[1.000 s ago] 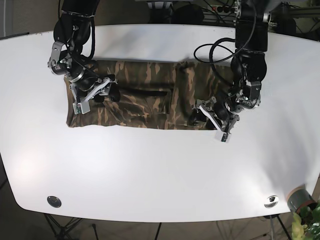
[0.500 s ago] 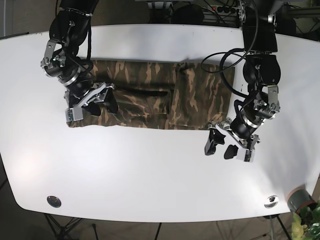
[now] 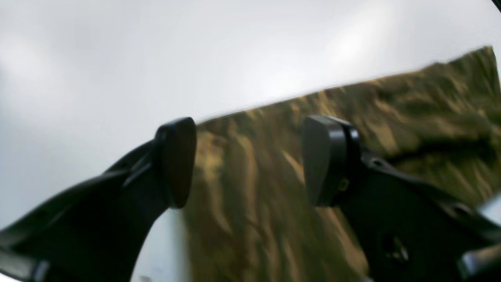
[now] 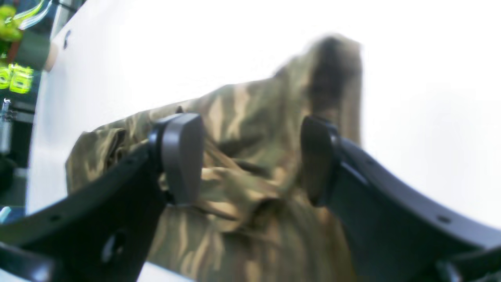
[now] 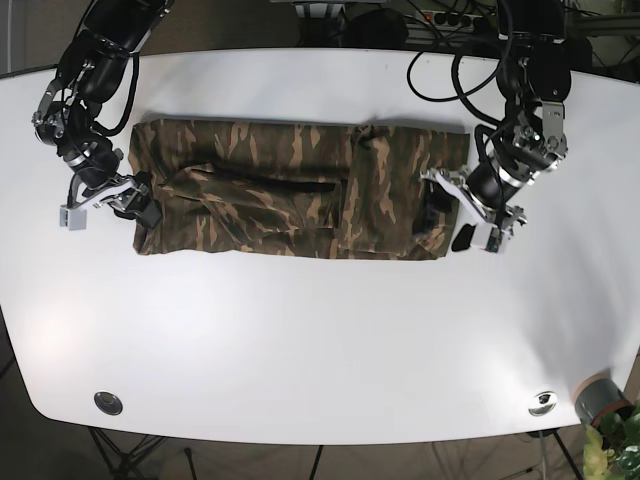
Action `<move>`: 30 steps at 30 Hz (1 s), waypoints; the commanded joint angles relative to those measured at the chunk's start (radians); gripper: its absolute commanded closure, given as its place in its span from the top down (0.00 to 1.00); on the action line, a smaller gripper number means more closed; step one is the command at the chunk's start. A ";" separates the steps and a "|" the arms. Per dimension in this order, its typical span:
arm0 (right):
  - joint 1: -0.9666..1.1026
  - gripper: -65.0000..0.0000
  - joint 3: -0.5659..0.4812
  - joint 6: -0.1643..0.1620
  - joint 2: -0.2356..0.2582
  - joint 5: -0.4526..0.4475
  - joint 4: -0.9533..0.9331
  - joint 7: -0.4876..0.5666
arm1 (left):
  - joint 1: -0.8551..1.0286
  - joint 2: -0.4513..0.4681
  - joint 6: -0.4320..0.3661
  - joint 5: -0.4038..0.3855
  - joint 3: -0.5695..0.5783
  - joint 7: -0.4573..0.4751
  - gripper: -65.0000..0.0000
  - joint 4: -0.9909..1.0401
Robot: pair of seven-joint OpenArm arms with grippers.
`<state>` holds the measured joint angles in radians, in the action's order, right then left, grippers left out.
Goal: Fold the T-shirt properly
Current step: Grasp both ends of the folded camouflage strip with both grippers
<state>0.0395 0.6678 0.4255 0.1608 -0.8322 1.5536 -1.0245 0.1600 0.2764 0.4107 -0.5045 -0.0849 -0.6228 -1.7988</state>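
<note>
The camouflage T-shirt (image 5: 290,190) lies as a long flat band across the white table (image 5: 320,340), with a folded-over panel near its right end. My left gripper (image 5: 447,226) hovers open over the shirt's right front corner. In the left wrist view its jaws (image 3: 250,160) are spread above the cloth (image 3: 250,219), with the shirt's edge just beyond. My right gripper (image 5: 138,200) is open at the shirt's left end. In the right wrist view it (image 4: 250,156) straddles rumpled fabric (image 4: 242,203) without pinching it.
Two metal discs (image 5: 108,402) (image 5: 543,402) are set into the table near its front edge. A grey pot with a plant (image 5: 600,400) stands off the front right corner. Cables and stands crowd the back edge.
The left gripper has swung from the bare table in front of the shirt back to its right front corner. The right gripper has moved left to the shirt's left end.
</note>
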 commanded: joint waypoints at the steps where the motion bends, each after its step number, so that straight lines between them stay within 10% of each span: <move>1: -0.046 0.58 0.022 0.002 0.049 -0.002 -0.072 0.014 | 0.005 0.005 0.050 -0.013 -0.023 0.024 0.61 -0.006; 11: -0.054 0.57 0.014 0.009 0.079 -0.003 -0.226 0.014 | 0.010 0.001 0.130 -0.013 -0.112 0.030 0.61 0.166; 30: 0.004 0.57 -0.148 0.002 -0.048 0.000 -0.140 0.017 | -0.136 0.004 0.130 -0.009 -0.115 0.028 0.61 0.434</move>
<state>0.0563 0.5201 0.4263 0.1070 -0.8368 1.3979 -0.9993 0.0372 0.2699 0.5358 -0.4984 -0.1963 -0.6083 -1.3499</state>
